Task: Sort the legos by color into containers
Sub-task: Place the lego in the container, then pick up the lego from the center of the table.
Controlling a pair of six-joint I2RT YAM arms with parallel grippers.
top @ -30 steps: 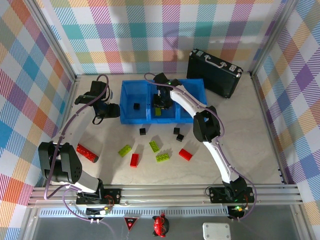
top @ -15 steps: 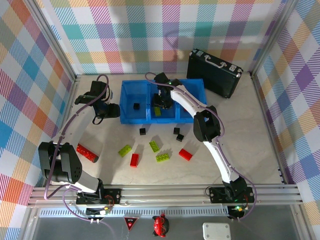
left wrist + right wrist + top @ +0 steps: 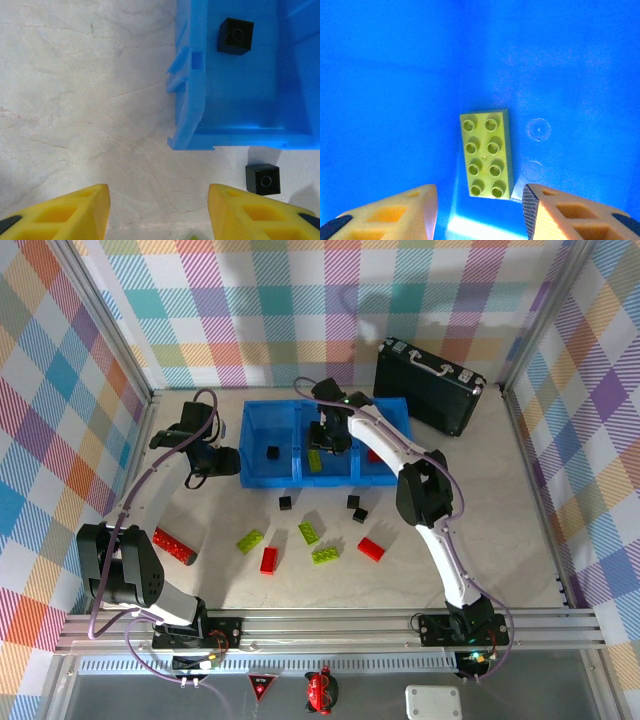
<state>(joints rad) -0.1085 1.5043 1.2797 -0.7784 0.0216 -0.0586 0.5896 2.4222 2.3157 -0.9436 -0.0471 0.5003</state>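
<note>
1. The right gripper (image 3: 480,200) hangs over the middle compartment of the blue tray (image 3: 247,440), jaws parted and empty; a lime-green brick (image 3: 486,154) lies flat beneath it.
2. The left gripper (image 3: 159,210), parted and empty, hovers over the table (image 3: 75,100) off the tray's left end.
3. A black cube (image 3: 235,36) sits in the left compartment.

The tray (image 3: 258,468) sits near the far edge of the tabletop (image 3: 480,520), midway across. The case (image 3: 430,385) lies behind its right end, toward the far right corner. A cube lego (image 3: 272,452) lies in the left compartment and a bar lego (image 3: 314,458) in the middle one, below the right end effector (image 3: 330,440). The left end effector (image 3: 228,462) hangs just off the tray's left end. Before the tray, loose legos (image 3: 309,532) lie scattered mid-tabletop. One long bar (image 3: 174,546) lies apart, toward the left edge.
</note>
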